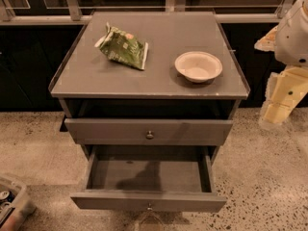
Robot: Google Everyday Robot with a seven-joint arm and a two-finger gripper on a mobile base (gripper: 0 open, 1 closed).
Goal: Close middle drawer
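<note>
1. Gripper (279,105), pale cream, is hanging at the right edge of the view, under the white segment of my arm (294,28). It is sitting beside the right side of the grey wooden cabinet (159,61), touching nothing and well apart from the drawers. My jaws are spread wide open.
2. Middle drawer (148,200), a shallow grey wooden box with a flat plain front, is standing pulled far out of the cabinet toward the camera. Its front is lying near the bottom of the view, at centre.
3. Small round metal knob (149,207) is sitting at the centre of that front.
4. Inside, the box is showing only its bare grey bottom, with a dark shadow lying across the middle.
5. Top drawer front (192,131), grey with a like round knob (149,134), is sitting directly above the open box. A dark gap is showing between it and the cabinet top.
6. On the cabinet top, a crumpled green snack bag (122,46) is lying at back left and a round white bowl (198,66) is resting at right. The two are well apart.
7. Speckled stone floor (269,177) is surrounding the cabinet, and a clear plastic bin (12,203) is poking in at the lower left corner.
</note>
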